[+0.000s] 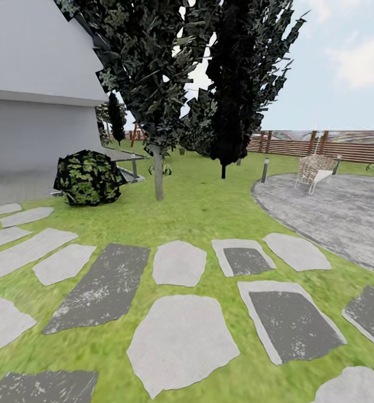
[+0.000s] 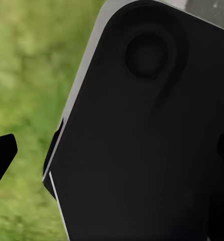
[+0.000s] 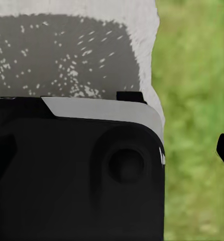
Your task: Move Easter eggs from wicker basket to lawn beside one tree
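Lawn (image 1: 209,212) open between stepping stones (image 1: 181,341) and tree (image 1: 157,173), jaws' state unclear.

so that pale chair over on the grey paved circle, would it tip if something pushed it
Probably. The chair looks like an open woven seat on thin legs, so likely light and easy to tip or slide. It is far off and blurred, so that is a guess.

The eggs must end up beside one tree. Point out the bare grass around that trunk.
Open lawn lies right of the tree trunk, reaching to the paved round area, and in front, down to the stepping stones. Left is tighter: the bush sits close by.
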